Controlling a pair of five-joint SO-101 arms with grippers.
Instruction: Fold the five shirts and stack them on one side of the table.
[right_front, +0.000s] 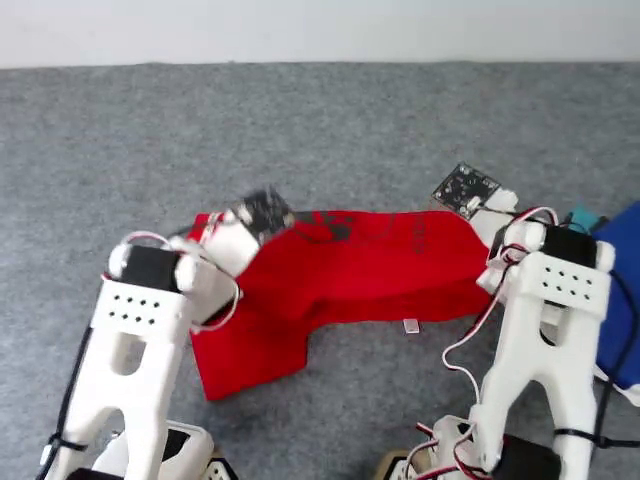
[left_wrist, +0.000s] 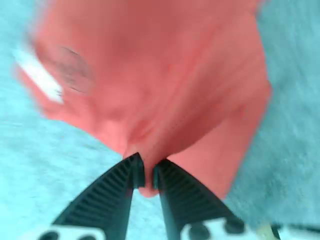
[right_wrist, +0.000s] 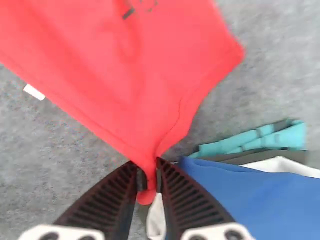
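At the bottom of the high view the two white arms rise from their bases. The left arm (right_front: 140, 340) is at lower left and the right arm (right_front: 540, 330) at lower right, both leaning in toward the middle of the frame. Between them the red shirt (right_front: 350, 265) lies in a wide band across the grey counter (right_front: 300, 130). One flap hangs down toward lower left, just beside the left arm. A small white label (right_front: 411, 325) shows at the shirt's lower edge, near frame centre.

The left pincer (left_wrist: 144, 172) is closed tight on a bunched bit of the red shirt's edge. Its ribbed black fingers (left_wrist: 115, 190) meet with only a fold of red between them, and the cloth fans out beyond. The right pincer (right_wrist: 147, 175) is clamped the same way on a corner of the red shirt, with a nub of red poking out past the tips. In the high view the left hold sits at the band's upper left end and the right hold at its right end.

At the right edge of the high view, partly behind the right arm, lies a blue shirt (right_front: 625, 290), with a teal cloth (right_front: 583, 218) just above it. In the right wrist view the blue shirt rests on a white cloth (right_wrist: 155, 215).

Farther up, the counter runs to a pale wall (right_front: 320, 30) along the top of the frame.
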